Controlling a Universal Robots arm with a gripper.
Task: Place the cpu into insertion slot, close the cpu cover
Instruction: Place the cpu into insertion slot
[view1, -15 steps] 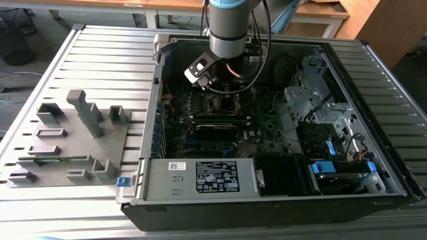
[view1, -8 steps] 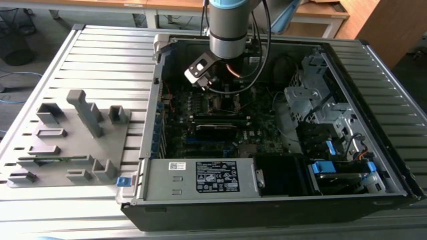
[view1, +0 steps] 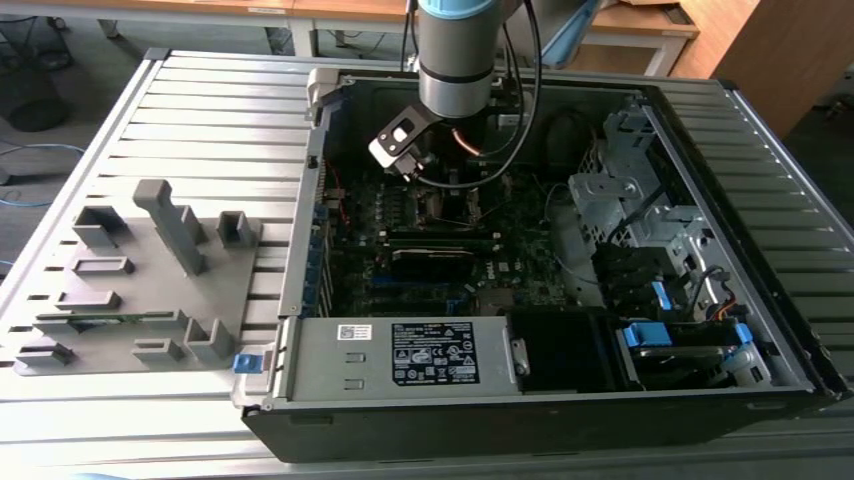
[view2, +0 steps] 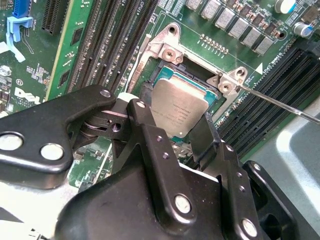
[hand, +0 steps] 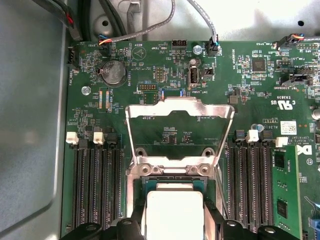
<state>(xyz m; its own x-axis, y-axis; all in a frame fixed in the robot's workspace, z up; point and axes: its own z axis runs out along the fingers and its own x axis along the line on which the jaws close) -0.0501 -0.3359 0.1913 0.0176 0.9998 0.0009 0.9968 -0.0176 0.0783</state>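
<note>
The cpu (view2: 179, 106), a square chip with a silver-grey face, sits between my gripper's (view2: 174, 120) two black fingers, which press on its opposite edges. It hangs just over the insertion slot (view2: 165, 75), a black socket with a silvery rim on the green board. In the first wrist view the cpu (hand: 174, 212) covers most of the insertion slot (hand: 172, 176). The cpu cover (hand: 179, 111), a hollow silvery frame, stands swung open beyond the slot. Its thin wire lever (view2: 280, 102) sticks out to one side. In the exterior view my gripper (view1: 447, 190) reaches down into the open computer case.
Long black memory slots (hand: 95, 185) flank the socket on both sides. The grey power-supply box (view1: 400, 355) lies at the case's front, with drive cages (view1: 627, 190) at the exterior view's right. A grey fixture plate (view1: 134, 280) rests on the slatted table outside the case.
</note>
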